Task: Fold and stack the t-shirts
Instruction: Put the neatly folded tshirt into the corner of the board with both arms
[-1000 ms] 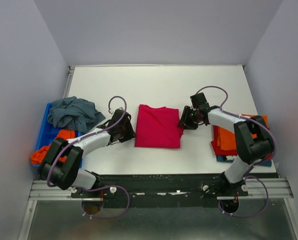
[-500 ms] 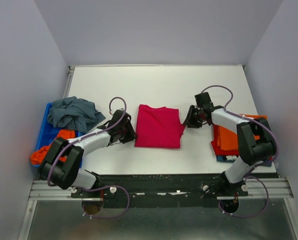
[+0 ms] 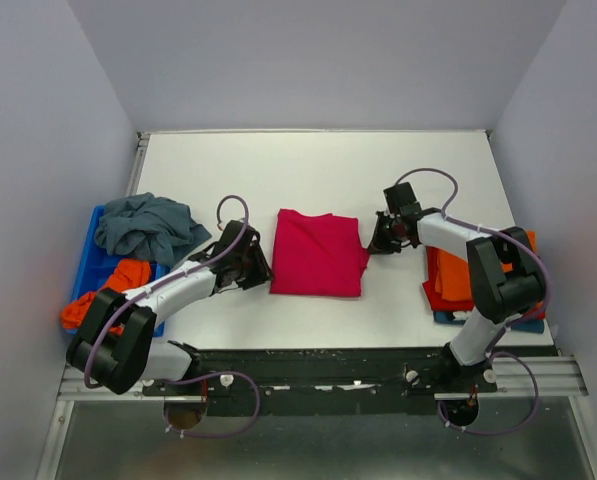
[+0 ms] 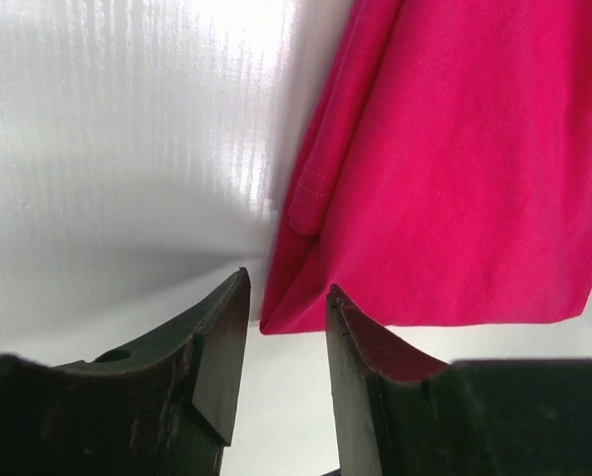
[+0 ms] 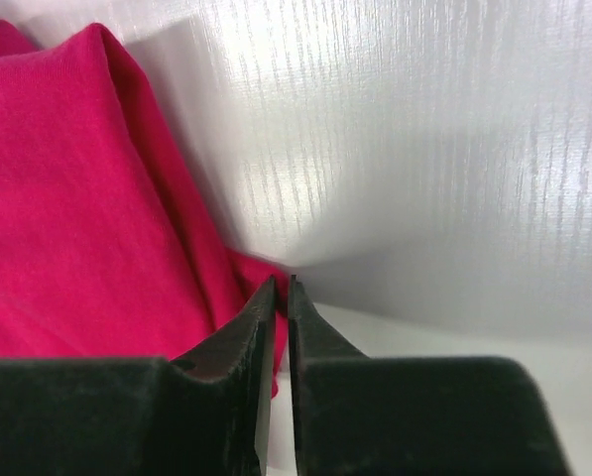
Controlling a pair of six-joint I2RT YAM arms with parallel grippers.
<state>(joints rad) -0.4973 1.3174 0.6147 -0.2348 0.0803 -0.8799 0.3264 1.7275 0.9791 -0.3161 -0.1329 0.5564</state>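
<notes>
Now I see both arms stretched low toward the pink shirt (image 3: pixel 318 253): left fingers (image 4: pixel 216 347) partly apart, holding nothing; right fingers (image 5: pixel 241 347) nearly closed at its edge. Shirt unmoved since earlier.

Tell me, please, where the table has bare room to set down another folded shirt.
Widest: the table's far half, between pink shirt and back wall. Also the near strip along the rail. Crowded: bin at left, orange stack at right, left hand and right hand flanking the shirt.
</notes>
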